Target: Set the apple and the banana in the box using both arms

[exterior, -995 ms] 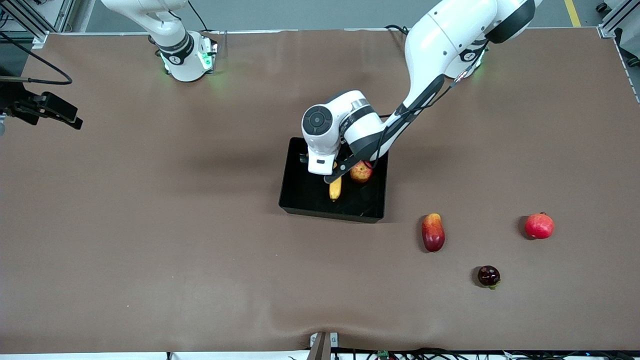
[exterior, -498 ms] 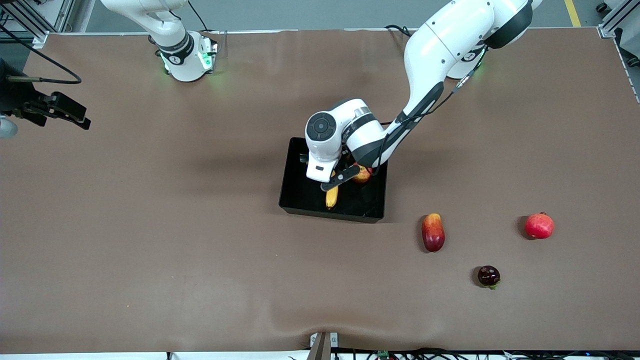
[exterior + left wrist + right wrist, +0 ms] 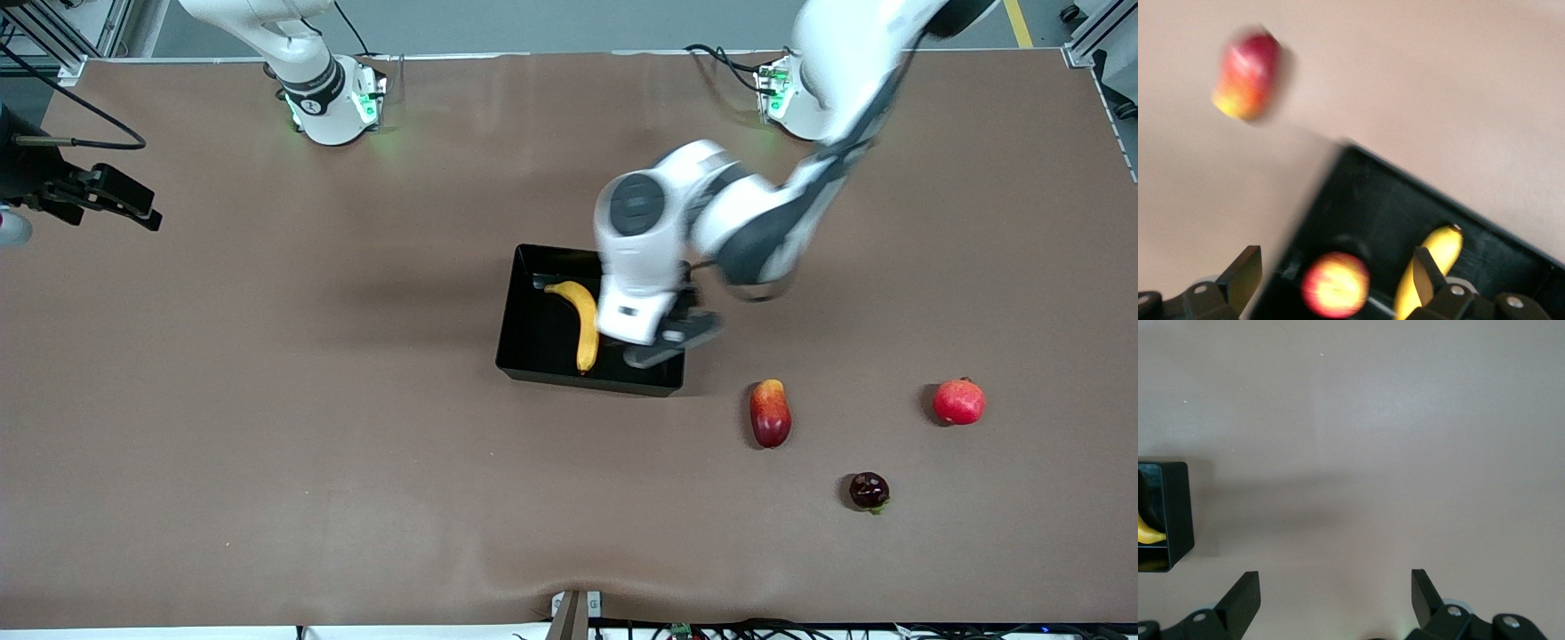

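Left gripper [image 3: 671, 342] hangs over the box [image 3: 524, 351], at the corner nearer to the front camera and toward the left arm's end of the table. Its fingers [image 3: 1245, 277] stand wide apart and they hold nothing. In the left wrist view you see the apple [image 3: 1335, 284] lying on the box floor between the two fingers, not touched by them, and the banana [image 3: 580, 322] lies just beside it, also in the box. In the front view the arm covers the apple, so you cannot check it there.

Right gripper [image 3: 1331, 603] waits over bare table near the right arm's end, with the fingers also wide apart and empty; only a corner of the box shows in its wrist view.

Both fruits look light and quite stiff, with smooth skin, so you should expect some slipping. The apple is round and can roll on the glossy black floor; if you must take it again, close the fingers across its widest part, from above. The banana is long and curved; I think the middle of its length is the best place, with the fingers across the narrow side, so it does not swing.

To my judgement, both things are already in the box.
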You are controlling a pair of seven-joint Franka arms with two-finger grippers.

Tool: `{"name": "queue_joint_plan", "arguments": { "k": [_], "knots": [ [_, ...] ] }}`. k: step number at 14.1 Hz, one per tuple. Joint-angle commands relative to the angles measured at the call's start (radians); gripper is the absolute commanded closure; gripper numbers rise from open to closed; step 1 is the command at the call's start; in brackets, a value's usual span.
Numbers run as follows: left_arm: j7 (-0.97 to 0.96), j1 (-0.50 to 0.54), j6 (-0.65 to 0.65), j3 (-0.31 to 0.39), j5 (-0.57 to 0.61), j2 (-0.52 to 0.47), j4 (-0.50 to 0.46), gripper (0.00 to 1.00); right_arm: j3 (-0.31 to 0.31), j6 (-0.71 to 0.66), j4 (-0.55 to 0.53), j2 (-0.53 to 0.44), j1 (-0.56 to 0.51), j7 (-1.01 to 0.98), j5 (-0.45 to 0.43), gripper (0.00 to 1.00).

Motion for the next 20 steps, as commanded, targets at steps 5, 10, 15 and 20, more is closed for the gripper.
{"name": "queue_joint_plan", "arguments": {
  "k": [5, 10, 15, 20],
  "knots": [
    [0.418, 0.331, -0.178, -0.008, -0.071, -0.291, -0.038, 0.00, -0.008, -0.002, -0.001, -0.003, -0.010, 0.008, -0.015, 0.00],
    [0.735, 0.534, -0.217, -0.006, -0.204, -0.382, -0.043, 0.00, -0.011, -0.006, -0.003, -0.003, -0.030, 0.007, -0.018, 0.00],
    [0.924, 0.432, -0.223, 0.198, -0.331, -0.547, -0.184, 0.00, -0.010, -0.003, -0.001, -0.003, -0.039, 0.007, -0.014, 0.00],
    [0.955, 0.278, -0.229, 0.359, -0.384, -0.712, -0.359, 0.00, -0.008, -0.002, -0.001, -0.003, -0.039, 0.007, -0.011, 0.00]
  ]
}}
